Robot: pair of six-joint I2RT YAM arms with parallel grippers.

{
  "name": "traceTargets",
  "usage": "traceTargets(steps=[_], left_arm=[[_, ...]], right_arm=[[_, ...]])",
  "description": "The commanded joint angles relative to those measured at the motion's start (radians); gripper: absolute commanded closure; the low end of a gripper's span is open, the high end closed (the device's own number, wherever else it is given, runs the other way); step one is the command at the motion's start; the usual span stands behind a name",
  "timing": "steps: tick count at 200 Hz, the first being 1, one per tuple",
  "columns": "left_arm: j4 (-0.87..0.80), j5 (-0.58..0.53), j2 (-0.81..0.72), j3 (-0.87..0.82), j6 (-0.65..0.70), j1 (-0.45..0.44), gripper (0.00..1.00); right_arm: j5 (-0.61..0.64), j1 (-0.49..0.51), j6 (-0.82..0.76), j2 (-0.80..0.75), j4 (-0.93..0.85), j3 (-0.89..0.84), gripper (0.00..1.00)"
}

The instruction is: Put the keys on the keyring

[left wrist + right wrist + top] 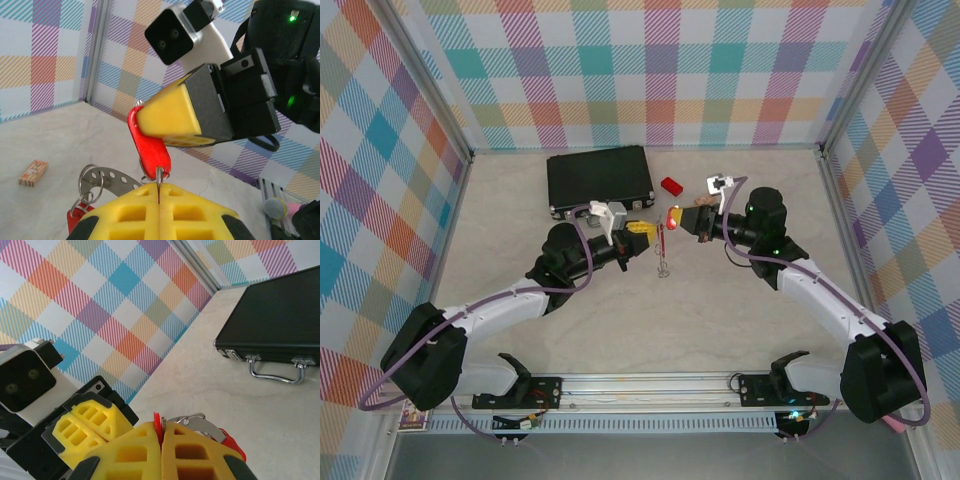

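The key (150,144) has a glossy red plastic head, flat and rounded, with a small hole at its lower end; its blade is hidden. The right gripper (673,217) is clenched on the head's upper part at mid-table. The left gripper (653,232), just at 8 o'clock of it, is clenched on the keyring (663,265), with a thin silver wire running from the head's hole into the seam of its yellow fingers. From above, the keyring is a faint silver loop dangling at 6 o'clock of the two grippers, over the table (720,310). The left wrist view adds a curved silver strip pierced with holes, small split loops and a red piece at 8 o'clock of the key. The right wrist view has the key edge-on as a red sliver, and the black case (280,320) with its silver handle (277,371) at 2 o'clock. The red block (671,185) lies at 12 o'clock of the grippers.
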Motion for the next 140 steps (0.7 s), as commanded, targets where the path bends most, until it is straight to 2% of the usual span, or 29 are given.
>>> traceTargets(steps=[1, 17, 28, 45, 65, 140], left_arm=[[0.152, 0.024, 0.011, 0.007, -0.049, 0.013, 1.0], [0.137, 0.034, 0.022, 0.009, -0.047, 0.012, 1.0], [0.115, 0.039, 0.022, 0.01, -0.038, 0.013, 0.83], [0.069, 0.044, 0.016, 0.012, -0.019, 0.014, 0.69], [0.041, 0.047, 0.01, 0.01, -0.01, 0.016, 0.66], [0.03, 0.105, 0.072, 0.051, -0.014, 0.017, 0.66]], right_arm=[[-0.004, -0.018, 0.01, 0.019, 0.042, -0.019, 1.0], [0.0, -0.014, 0.0, 0.012, 0.03, -0.013, 1.0], [0.01, -0.015, -0.02, 0.005, 0.007, -0.003, 1.0], [0.01, -0.015, -0.044, -0.001, -0.025, 0.016, 1.0], [-0.003, -0.015, -0.059, 0.001, -0.043, 0.032, 1.0], [0.003, -0.016, -0.065, -0.018, -0.066, 0.041, 1.0]])
